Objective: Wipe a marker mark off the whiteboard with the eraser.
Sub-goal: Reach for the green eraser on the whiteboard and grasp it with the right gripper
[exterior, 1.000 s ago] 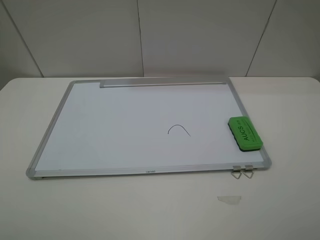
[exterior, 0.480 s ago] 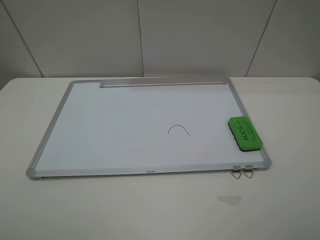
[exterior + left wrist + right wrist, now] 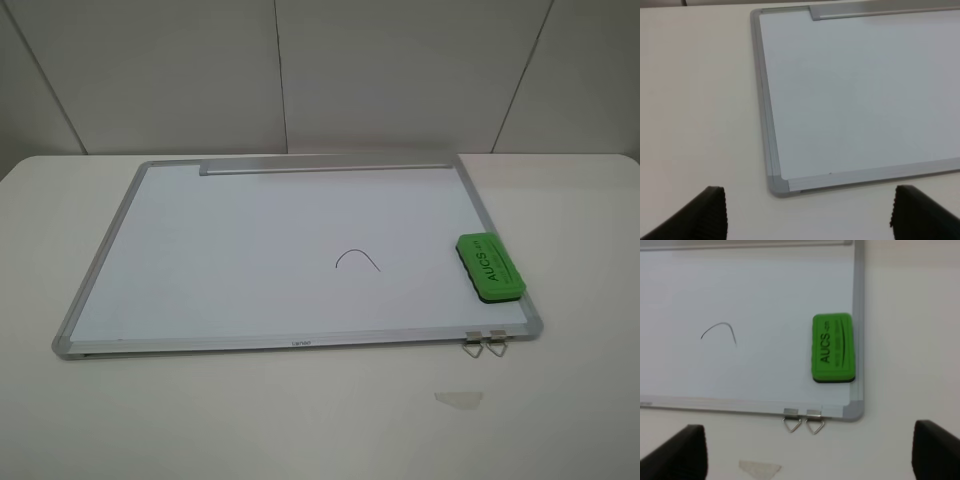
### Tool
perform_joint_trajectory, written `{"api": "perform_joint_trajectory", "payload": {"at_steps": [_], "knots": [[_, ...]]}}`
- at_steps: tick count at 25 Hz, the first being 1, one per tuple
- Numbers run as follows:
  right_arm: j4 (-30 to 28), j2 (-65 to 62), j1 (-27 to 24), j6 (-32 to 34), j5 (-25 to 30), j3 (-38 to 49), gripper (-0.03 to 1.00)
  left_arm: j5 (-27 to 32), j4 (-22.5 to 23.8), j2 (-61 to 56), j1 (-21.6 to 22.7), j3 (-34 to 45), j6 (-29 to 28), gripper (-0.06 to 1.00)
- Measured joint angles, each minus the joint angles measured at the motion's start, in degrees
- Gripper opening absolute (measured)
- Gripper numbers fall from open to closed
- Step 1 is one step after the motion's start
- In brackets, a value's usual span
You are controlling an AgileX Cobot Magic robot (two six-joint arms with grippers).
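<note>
While neither arm shows in the exterior high view, the whiteboard (image 3: 250,230) lies flat on a pale table (image 3: 300,430), its grey tray strip (image 3: 325,167) along the far edge. The marker mark (image 3: 358,259), a thin dark arch, sits on the white surface right of the middle, toward the near edge. The green eraser (image 3: 490,267) rests on the board by the near right corner, against the right-hand frame, lettering up, apart from the mark. Two metal clips (image 3: 485,343) hang off the near frame just below the eraser, and a clear tape scrap (image 3: 458,398) lies on the table on the near side of them.

From the left wrist, the left gripper (image 3: 807,220) has its two dark ribbed fingers (image 3: 710,215) spread wide above the bare table, just short of the board's near left corner (image 3: 777,182). The tray strip (image 3: 880,10) shows at the far edge.

From the right wrist, the right gripper (image 3: 810,452) is likewise spread wide, its fingers (image 3: 685,452) over the table on the near side of the board. The eraser (image 3: 833,347) lies ahead of it beside the frame, the mark (image 3: 720,332) well to one side, the clips (image 3: 803,421) and tape scrap (image 3: 760,468) nearer the gripper.
</note>
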Motion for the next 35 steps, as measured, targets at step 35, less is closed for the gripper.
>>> {"api": "perform_joint_trajectory", "payload": {"at_steps": [35], "knots": [[3.74,81.11,0.00,-9.80,-4.28,-31.56,0.82,0.00,0.00,0.00,0.00,0.00,0.00,0.69]]}}
